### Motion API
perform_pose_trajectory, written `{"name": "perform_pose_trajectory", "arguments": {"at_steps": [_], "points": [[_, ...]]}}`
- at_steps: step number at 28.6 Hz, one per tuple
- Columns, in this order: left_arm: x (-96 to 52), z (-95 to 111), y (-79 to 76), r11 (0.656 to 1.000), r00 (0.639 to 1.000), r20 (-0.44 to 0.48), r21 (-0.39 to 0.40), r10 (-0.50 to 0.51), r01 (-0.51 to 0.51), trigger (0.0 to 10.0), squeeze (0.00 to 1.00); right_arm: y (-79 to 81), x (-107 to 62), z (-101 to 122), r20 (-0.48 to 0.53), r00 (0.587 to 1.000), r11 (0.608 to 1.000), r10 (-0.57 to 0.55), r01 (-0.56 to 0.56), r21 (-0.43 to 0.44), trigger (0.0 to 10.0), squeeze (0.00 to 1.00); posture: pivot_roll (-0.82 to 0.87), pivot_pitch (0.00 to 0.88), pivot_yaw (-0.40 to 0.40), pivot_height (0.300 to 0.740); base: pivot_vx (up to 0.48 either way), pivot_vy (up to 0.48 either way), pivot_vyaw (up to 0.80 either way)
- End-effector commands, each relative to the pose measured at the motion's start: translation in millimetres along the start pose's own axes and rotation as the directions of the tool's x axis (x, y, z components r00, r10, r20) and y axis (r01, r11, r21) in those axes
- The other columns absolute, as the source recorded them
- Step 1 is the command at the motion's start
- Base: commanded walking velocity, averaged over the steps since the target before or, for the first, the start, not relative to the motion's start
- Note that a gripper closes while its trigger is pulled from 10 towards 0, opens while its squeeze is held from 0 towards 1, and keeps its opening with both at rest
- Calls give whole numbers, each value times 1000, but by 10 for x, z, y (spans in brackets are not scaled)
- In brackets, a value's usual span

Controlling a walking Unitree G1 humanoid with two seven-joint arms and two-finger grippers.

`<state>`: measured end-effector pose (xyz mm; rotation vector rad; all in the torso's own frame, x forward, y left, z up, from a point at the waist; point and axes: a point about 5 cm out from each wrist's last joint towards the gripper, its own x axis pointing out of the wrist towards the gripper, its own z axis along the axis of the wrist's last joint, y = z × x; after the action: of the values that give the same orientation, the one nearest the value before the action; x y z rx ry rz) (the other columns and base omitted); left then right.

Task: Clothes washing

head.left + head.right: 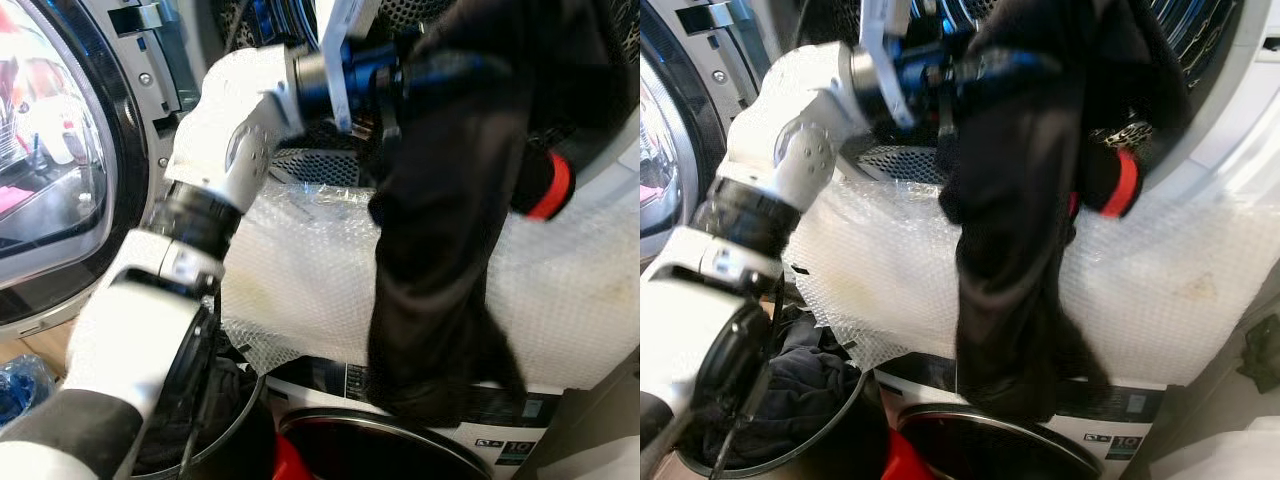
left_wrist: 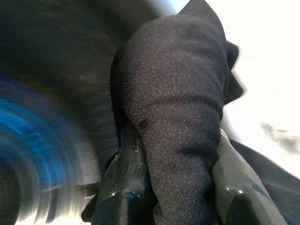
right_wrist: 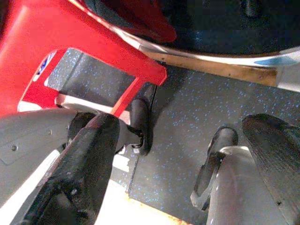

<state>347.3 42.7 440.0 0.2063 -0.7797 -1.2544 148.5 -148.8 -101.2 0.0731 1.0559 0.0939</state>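
Note:
A long black garment point(image 1: 440, 250) hangs from the mouth of the washing machine drum point(image 1: 1200, 40) down over the machine's front. My left gripper point(image 2: 176, 150) is shut on the garment's top, reaching in at the drum opening; its fingers point(image 2: 124, 159) pinch a thick fold of the cloth point(image 2: 178, 108). In the eye views the fingertips are buried in the fabric, at the end of my white left arm point(image 1: 230, 140). My right gripper point(image 3: 173, 154) hangs idle over the floor, open, nothing between its fingers point(image 3: 89, 154).
The round glass door point(image 1: 50, 150) stands open at the left. Bubble wrap point(image 1: 300, 270) covers the washer front. A black part of the held garment with a red band point(image 1: 550, 185) hangs in front of the drum's lip. A basket of dark clothes point(image 1: 800, 390) sits low left. A red plastic thing point(image 3: 70, 42) is on the speckled floor.

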Motion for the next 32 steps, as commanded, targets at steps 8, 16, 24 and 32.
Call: {"name": "perform_pose_trajectory", "arguments": {"at_steps": [8,16,24,32], "points": [[-412,83,581,772,789,-70,273,611,-574,0,0,-73,-93,-349,-30,998,997,-58,60,51,10000,0,-5,13,164,740,0,0,0],[-800,-542,461,833,741,-383,207,552,-513,10000,0,-26,-139,-498,-23,998,995,-64,65,69,10000,0,-35,63,166,740,0,0,0],[-659,-787,194,951,843,-448,59,297,-303,10000,0,-37,-152,-526,-22,997,995,-72,73,73,10000,0,-42,61,162,740,0,0,0],[0,-642,-117,981,984,-174,-181,41,-73,10000,0,-172,-168,-469,18,993,990,-119,117,79,10000,0,-73,55,141,740,0,0,0]]}}
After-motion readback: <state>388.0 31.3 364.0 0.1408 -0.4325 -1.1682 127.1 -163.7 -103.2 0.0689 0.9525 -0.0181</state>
